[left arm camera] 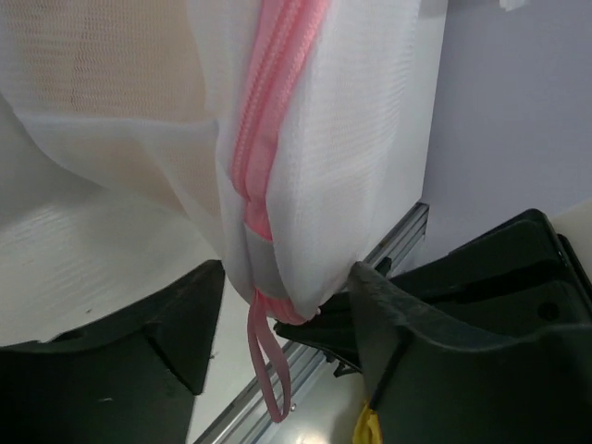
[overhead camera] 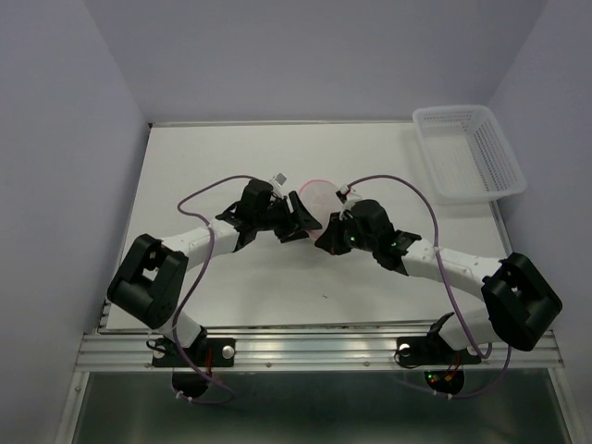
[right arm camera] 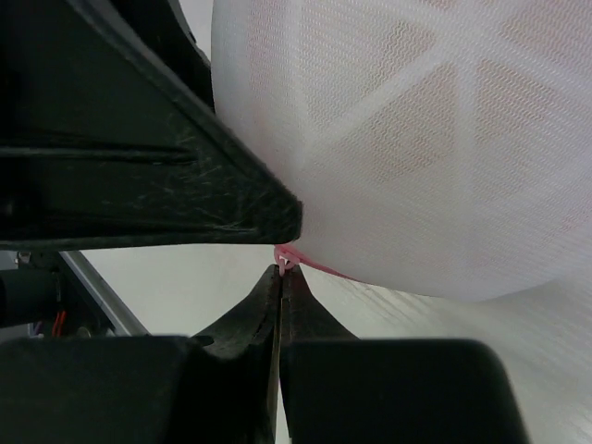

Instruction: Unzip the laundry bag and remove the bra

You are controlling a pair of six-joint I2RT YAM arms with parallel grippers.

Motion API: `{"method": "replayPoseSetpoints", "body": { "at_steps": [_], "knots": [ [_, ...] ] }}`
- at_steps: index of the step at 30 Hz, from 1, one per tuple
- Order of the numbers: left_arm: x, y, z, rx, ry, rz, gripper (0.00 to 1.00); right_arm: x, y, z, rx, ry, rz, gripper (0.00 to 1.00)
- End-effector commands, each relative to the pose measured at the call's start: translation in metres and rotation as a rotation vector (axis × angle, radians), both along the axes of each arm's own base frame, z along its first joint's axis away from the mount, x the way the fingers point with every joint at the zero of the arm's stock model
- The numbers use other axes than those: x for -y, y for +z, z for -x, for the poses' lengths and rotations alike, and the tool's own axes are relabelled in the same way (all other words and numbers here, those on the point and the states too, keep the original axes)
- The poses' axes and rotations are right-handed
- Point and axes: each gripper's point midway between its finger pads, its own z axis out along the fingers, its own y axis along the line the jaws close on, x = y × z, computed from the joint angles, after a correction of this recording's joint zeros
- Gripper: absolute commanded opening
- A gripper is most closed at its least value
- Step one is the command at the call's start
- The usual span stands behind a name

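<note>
The laundry bag (overhead camera: 315, 196), white mesh with a pink zipper (left arm camera: 268, 111), is held up above mid-table between both grippers. My left gripper (overhead camera: 298, 222) stands open around the bag's lower end (left arm camera: 287, 268). Its fingers (left arm camera: 388, 305) touch the mesh on either side without squeezing it, and a pink loop (left arm camera: 268, 361) hangs below. My right gripper (right arm camera: 282, 270) is shut on the pink trim at the bag's edge (right arm camera: 416, 139). A peach tint, the bra (left arm camera: 120, 92), shows through the mesh inside the bag.
A white lattice plastic basket (overhead camera: 467, 153) stands at the table's back right corner. The metal rail (overhead camera: 314, 350) runs along the near edge between the arm bases. Lilac walls close in the table on three sides.
</note>
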Motion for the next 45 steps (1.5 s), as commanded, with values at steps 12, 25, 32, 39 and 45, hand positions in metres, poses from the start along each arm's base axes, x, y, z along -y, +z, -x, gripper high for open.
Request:
{"method": "replayPoseSetpoints", "body": {
  "at_steps": [12,25,32,39,45],
  "knots": [
    [0.022,0.029,-0.017,0.034,0.011,0.107,0.00,0.011,0.005,-0.016,0.046,-0.099,0.075,0.01],
    [0.023,0.043,-0.012,0.113,-0.129,0.096,0.00,0.073,-0.019,-0.053,0.039,-0.272,0.211,0.01],
    [0.020,0.039,-0.007,0.170,-0.278,0.050,0.00,0.111,-0.023,-0.088,0.153,-0.267,0.329,0.01],
    [0.005,0.037,-0.011,0.208,-0.320,0.015,0.00,0.168,-0.018,-0.134,0.222,-0.413,0.450,0.01],
    [-0.006,0.031,-0.026,0.220,-0.298,-0.042,0.00,0.150,0.001,-0.143,0.274,-0.300,0.370,0.01]
  ]
}}
